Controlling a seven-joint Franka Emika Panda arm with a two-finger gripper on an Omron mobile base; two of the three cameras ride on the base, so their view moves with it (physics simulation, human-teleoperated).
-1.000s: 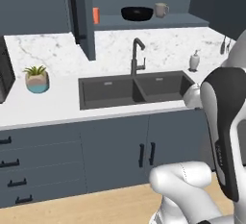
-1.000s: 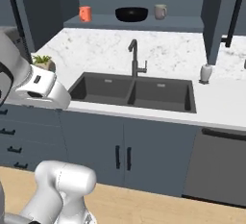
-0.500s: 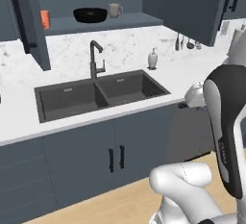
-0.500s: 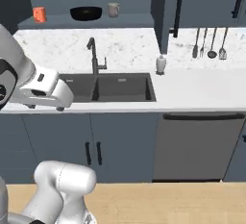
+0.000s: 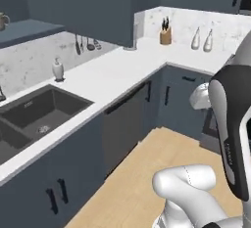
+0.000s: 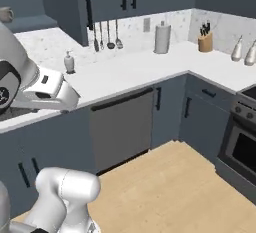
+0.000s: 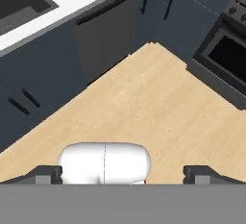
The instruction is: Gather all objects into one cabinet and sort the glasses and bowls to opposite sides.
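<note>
mug (image 5: 3, 21) — one, grey-beige, on the wall shelf at far left | gripper (image 7: 123, 172) — jaws wide, nothing between them, over the wood floor | soap dispenser (image 6: 69, 62) one, knife block (image 6: 205, 42) one | no readable writing

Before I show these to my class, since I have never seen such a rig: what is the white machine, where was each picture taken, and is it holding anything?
It is a white robot arm on a driving base, in a rendered kitchen. Two pictures come from cameras on the base, behind the arm on either side. The third looks along the gripper down at the wooden floor; its jaws stand wide open and hold nothing. On the white counter stand a soap dispenser, a knife block and a paper towel roll. A mug sits on a shelf at the far left.
</note>
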